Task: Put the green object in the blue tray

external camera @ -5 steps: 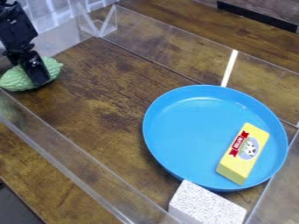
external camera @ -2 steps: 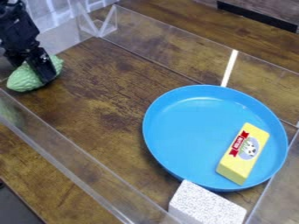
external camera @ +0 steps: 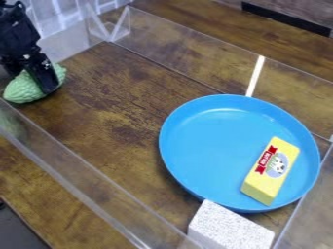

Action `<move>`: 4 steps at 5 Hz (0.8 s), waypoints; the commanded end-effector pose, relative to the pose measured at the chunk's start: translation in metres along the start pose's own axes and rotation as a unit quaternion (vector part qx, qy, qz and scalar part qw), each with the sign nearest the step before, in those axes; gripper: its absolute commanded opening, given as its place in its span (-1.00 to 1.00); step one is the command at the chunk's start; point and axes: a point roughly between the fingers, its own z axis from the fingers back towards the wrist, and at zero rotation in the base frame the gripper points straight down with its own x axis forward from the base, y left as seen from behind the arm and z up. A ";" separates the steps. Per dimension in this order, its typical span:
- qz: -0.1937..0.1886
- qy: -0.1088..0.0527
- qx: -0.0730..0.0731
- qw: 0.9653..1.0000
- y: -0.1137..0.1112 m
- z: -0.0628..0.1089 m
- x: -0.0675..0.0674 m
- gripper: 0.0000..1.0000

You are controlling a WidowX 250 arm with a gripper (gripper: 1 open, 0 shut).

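Note:
The green object (external camera: 16,91), a bumpy light green lump, lies on the wooden table at the far left. My black gripper (external camera: 39,80) comes down on its right side, with the fingers closed against it and covering part of it. The blue tray (external camera: 215,136), a large round plate, sits far off at the lower right.
A yellow block with a red label (external camera: 271,172) lies in the tray's right part. A white speckled sponge (external camera: 229,229) stands just in front of the tray. Clear plastic walls (external camera: 78,180) fence the work area, with a white strip (external camera: 256,75) behind the tray.
The hand stayed in the same spot while the wrist rolled a little. The green lump shifted under the fingers, showing more to the right mid-way and now lying lower left again.

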 end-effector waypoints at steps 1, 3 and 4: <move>0.008 -0.012 0.012 1.000 -0.005 0.004 0.006 -1.00; 0.038 -0.011 0.012 0.999 -0.035 0.013 0.010 -1.00; 0.016 0.001 0.010 1.000 -0.043 0.018 0.009 -1.00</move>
